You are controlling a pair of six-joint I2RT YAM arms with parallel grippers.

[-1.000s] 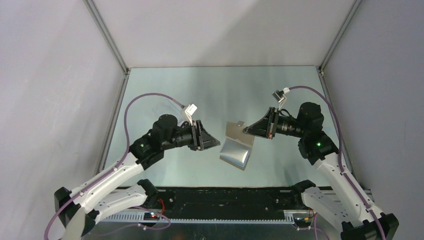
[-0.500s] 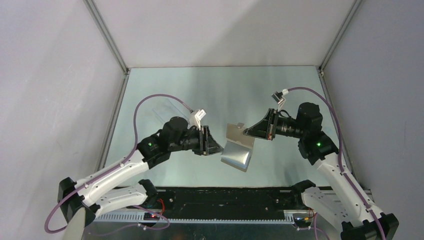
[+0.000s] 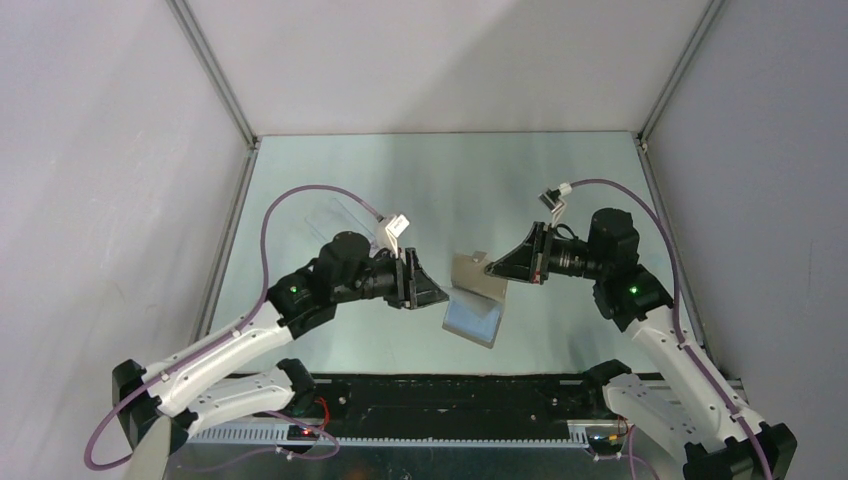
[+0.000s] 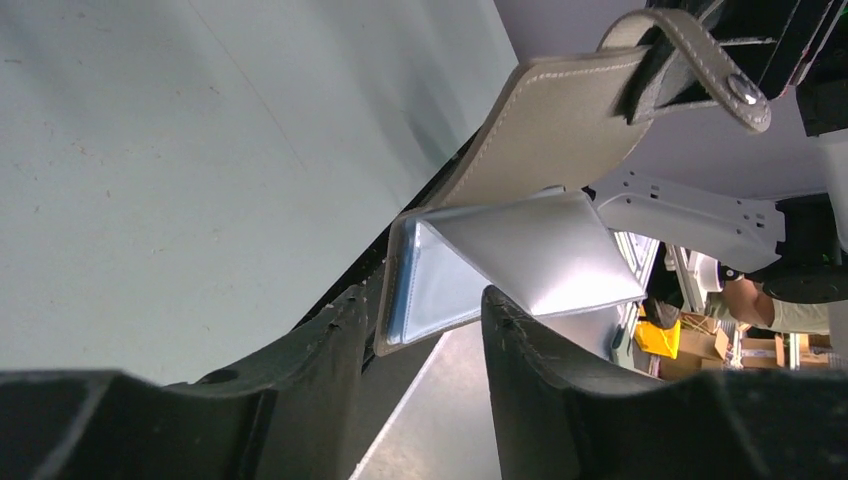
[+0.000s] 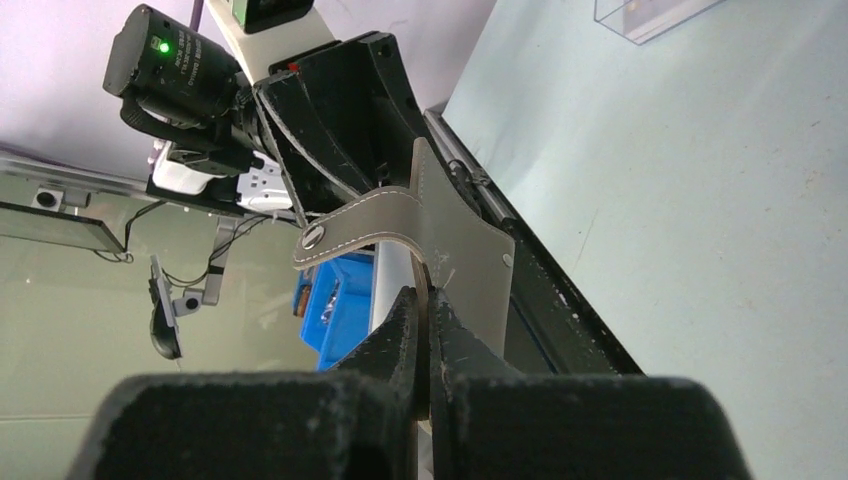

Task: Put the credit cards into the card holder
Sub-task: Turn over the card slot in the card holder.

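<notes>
The card holder (image 3: 476, 296) is a grey-brown fold-over wallet hanging open in the air above the table. Its snap tab (image 5: 345, 228) curls over the top flap. My right gripper (image 3: 489, 267) is shut on the top flap's edge, fingers pressed flat on the leather (image 5: 455, 235). My left gripper (image 3: 441, 294) is open, and the lower corner of the card holder, with its light blue lining (image 4: 437, 292), sits between its fingers (image 4: 330, 340) without being pinched. I cannot make out the credit cards in any view.
A clear plastic box (image 3: 335, 214) lies on the table behind the left arm, and its corner shows in the right wrist view (image 5: 655, 14). The black rail (image 3: 450, 392) runs along the table's near edge. Grey walls close in the left, right and back.
My left arm has moved only slightly, and its open fingers straddle the lower corner. The right gripper has shifted slightly and still holds the top flap.
</notes>
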